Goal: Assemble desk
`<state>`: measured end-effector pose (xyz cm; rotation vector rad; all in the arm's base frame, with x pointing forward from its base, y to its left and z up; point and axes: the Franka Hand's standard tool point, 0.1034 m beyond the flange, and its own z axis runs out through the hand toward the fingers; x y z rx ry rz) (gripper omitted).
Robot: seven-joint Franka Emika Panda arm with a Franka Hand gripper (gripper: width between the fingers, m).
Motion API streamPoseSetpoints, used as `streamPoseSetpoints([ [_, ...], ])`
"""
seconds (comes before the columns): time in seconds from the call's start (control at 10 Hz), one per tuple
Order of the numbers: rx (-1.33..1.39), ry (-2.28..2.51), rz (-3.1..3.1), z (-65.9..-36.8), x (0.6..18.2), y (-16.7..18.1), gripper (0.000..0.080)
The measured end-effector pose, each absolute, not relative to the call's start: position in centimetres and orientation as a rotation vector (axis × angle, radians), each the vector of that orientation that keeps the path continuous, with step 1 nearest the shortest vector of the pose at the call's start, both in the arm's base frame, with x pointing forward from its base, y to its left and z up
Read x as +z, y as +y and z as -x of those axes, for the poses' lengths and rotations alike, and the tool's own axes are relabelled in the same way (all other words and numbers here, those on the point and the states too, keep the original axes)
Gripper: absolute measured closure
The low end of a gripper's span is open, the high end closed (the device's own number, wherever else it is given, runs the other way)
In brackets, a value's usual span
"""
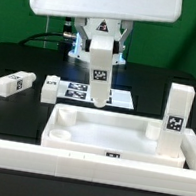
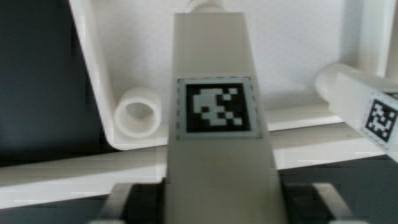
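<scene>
My gripper [image 1: 101, 46] is shut on a white block leg [image 1: 97, 78], which hangs upright with its black-white tag facing the exterior camera, above the far rim of the white tray-like tabletop [image 1: 80, 136]. In the wrist view the held leg [image 2: 222, 120] fills the middle, with my gripper [image 2: 222, 200] clamped on its near end. Left of it lies a round corner socket [image 2: 139, 110] of the tabletop [image 2: 107, 60]. A second leg [image 1: 176, 119] stands upright in the tabletop's corner at the exterior view's right, also seen as the leg [image 2: 365, 100].
Two loose legs [image 1: 12, 82] [image 1: 52, 88] lie on the black table at the exterior view's left. The marker board [image 1: 119, 95] lies behind the tabletop under the arm. A long white rail [image 1: 86, 168] runs along the front edge.
</scene>
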<state>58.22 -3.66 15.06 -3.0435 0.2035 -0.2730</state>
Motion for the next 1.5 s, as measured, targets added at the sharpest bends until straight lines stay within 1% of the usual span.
streamPoseSetpoints([
  [0.2,-0.456,0.223,3.054,-58.6,14.9,-4.1,0.0509],
  [0.3,-0.593,0.221,3.06,-59.1,15.1,-4.5,0.0509],
  [0.6,-0.591,0.217,3.058,-59.5,15.2,-4.4,0.0509],
  [1.1,-0.604,0.22,3.062,-59.8,14.9,-4.8,0.0509],
  [1.2,-0.628,0.213,3.061,-60.1,15.1,-4.6,0.0509],
  [1.3,-0.682,0.207,3.065,-60.1,15.1,-4.9,0.0509],
  [1.5,-0.662,0.204,3.068,-59.9,14.8,-4.9,0.0509],
])
